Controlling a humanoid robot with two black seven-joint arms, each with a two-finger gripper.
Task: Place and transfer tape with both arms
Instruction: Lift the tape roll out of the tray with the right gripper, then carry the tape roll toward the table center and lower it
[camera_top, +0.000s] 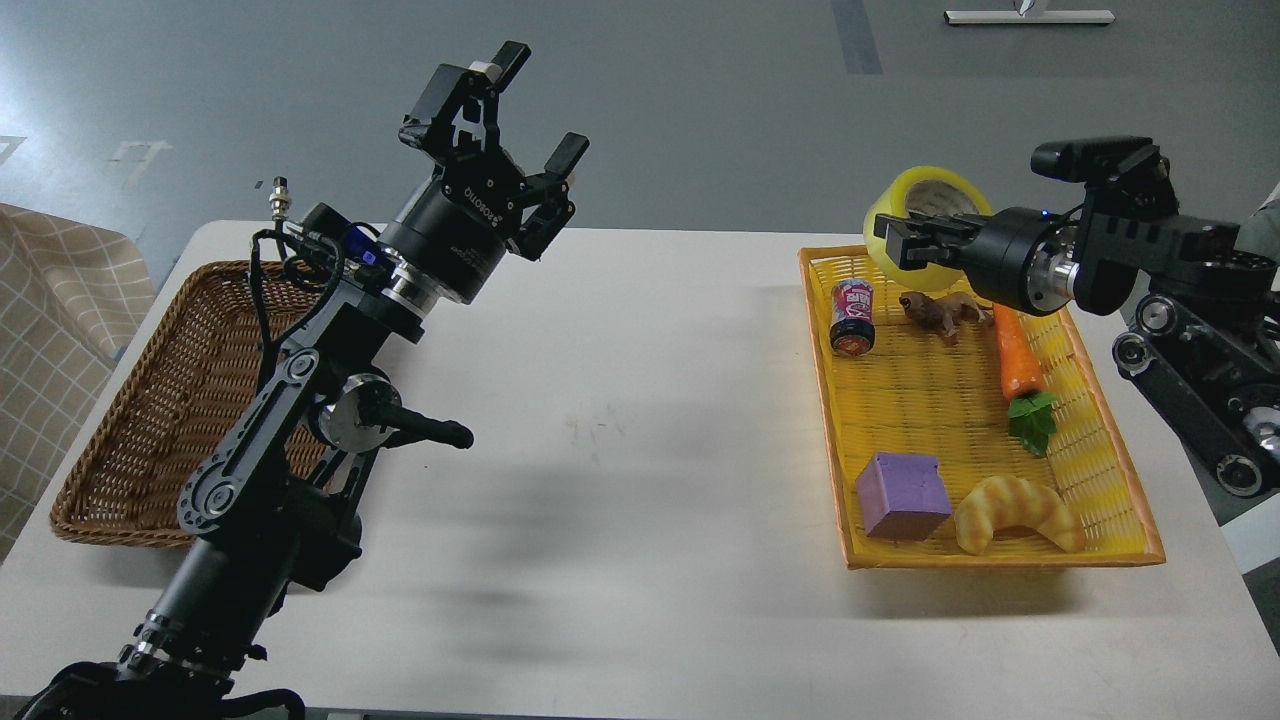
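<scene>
The tape, a translucent yellow roll with a pale core, hangs in the air above the far end of the yellow tray. My right gripper is shut on the roll's wall, one finger inside the ring, and holds it well clear of the tray. My left gripper is raised high over the table's far left part, fingers spread wide and empty, far from the tape.
The yellow tray holds a small can, a brown toy animal, a carrot, a purple block and a croissant toy. A brown wicker basket lies at the table's left.
</scene>
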